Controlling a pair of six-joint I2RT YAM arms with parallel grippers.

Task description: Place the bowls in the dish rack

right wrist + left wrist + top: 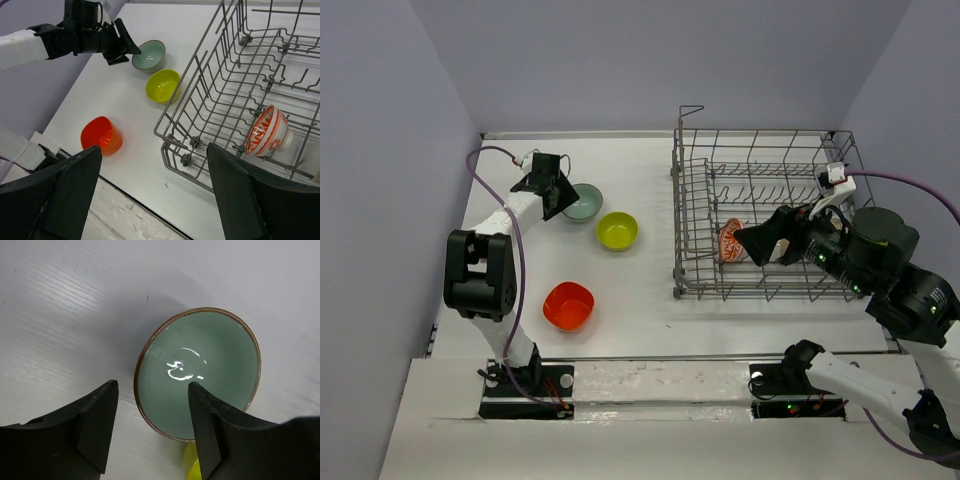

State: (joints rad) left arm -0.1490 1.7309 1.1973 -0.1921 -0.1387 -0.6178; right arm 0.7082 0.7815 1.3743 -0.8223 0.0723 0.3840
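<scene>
Bowl pickup pending: left gripper (pixel 152 388) spread wide and empty over the glossy pale teal ceramic bowl (pixel 200 370) on the white table (pixel 60 315).
Looks rigid, slick, chippable; I'd pinch its near rim, one finger inside.

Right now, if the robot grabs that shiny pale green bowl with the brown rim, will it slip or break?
That shiny pale green bowl shows bright glare inside, so it looks glazed and may slip in the open left gripper. It looks like stiff ceramic, so probably breakable if dropped.
</scene>
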